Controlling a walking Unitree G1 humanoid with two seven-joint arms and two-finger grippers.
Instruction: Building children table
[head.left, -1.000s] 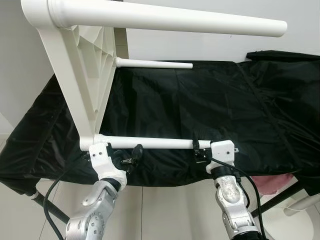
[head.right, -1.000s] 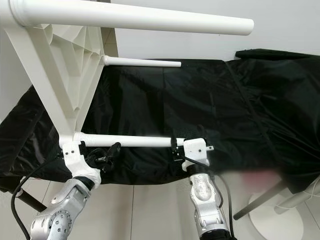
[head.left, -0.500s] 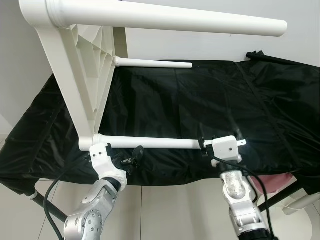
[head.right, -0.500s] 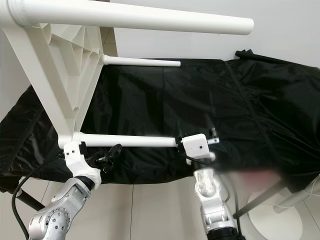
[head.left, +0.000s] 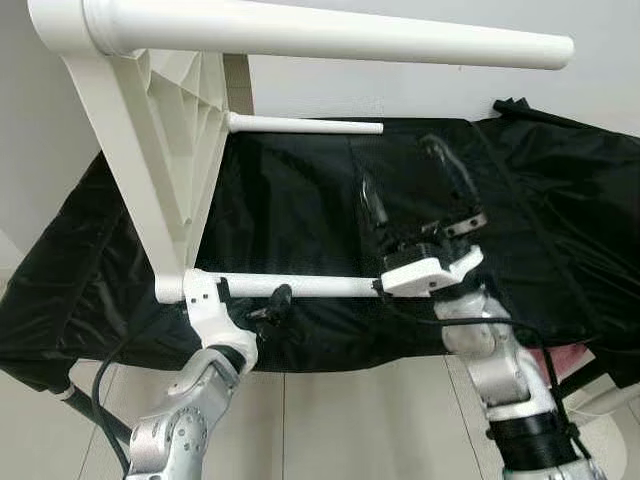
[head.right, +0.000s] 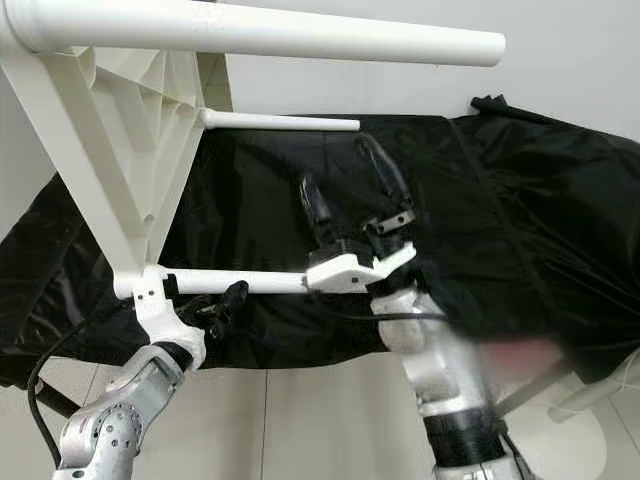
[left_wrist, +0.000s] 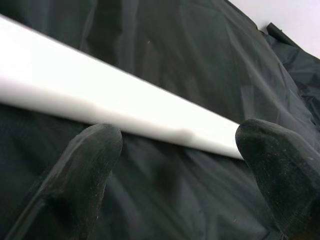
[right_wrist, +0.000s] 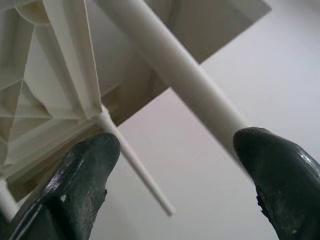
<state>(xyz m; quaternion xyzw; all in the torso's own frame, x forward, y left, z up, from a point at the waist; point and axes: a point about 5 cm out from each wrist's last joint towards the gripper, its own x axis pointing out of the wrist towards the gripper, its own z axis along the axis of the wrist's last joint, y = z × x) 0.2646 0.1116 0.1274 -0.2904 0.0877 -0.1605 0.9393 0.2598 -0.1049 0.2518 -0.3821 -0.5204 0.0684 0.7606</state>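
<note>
Since the white children's table (head.left: 160, 170) stands on its side at the left end of the black-covered surface (head.left: 560, 220), its ribbed underside faces right and its legs run out level over the cloth, which leaves them open to reach from the robot's side. One thick leg (head.left: 340, 35) passes across the top of the head views, a thin leg (head.left: 305, 125) juts out near the far edge of the surface, and the near leg (head.left: 300, 286) lies along the near edge, low enough for both arms to reach.

At the root of that near leg sits the left pincer (head.left: 250, 310), just by the corner where leg meets top. Its wrist camera shows the two black fingers (left_wrist: 85, 165) spread wide with the white leg crossing beyond their tips and touching neither, so it waits by the leg rather than clamps it (a loose guard, I judge, to steady the piece).

Well above the free tip of the same leg is the right pincer (head.left: 415, 190), fingers (head.left: 372, 205) apart and pointing up and away over the cloth; it is gripping nothing. Its camera looks up at the table's underside and legs.
</note>
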